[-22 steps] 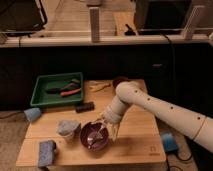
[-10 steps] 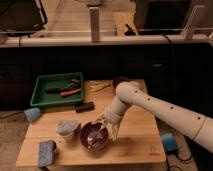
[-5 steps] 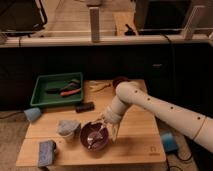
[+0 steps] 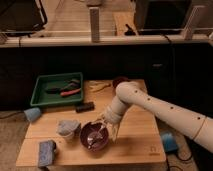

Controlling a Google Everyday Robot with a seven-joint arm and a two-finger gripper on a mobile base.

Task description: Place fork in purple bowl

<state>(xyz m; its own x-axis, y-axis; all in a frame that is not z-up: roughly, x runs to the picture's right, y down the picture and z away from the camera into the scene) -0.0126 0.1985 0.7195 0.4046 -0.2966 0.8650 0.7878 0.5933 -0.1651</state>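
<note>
Gripper (image 4: 108, 128) sits low over the right rim of the purple bowl (image 4: 88, 143), at the end of one smooth white arm (image 4: 160, 111) that reaches in from the right. You cannot tell whether it is spread or pressed together.

Read the scene from the left:

- One light blue cup (image 4: 32, 114), lying off the table's left edge.
- One blue sponge (image 4: 46, 152), a soft block on the front left corner.
- One green plastic tray (image 4: 55, 103), rectangular, holding a red-handled tool (image 4: 70, 92).
- One grey crumpled lump (image 4: 67, 127), just left of the bowl.
- One short black bar (image 4: 85, 106).
- One purple bowl, round, deep and glossy, near the front edge of the wooden table (image 4: 137, 132). A pale streak (image 4: 99, 133) shows inside it; you cannot tell whether this is the fork.
- One dark reddish round dish (image 4: 119, 80), at the back edge.
- One small dark mark (image 4: 152, 148) printed on the tabletop, too small to read.
</note>
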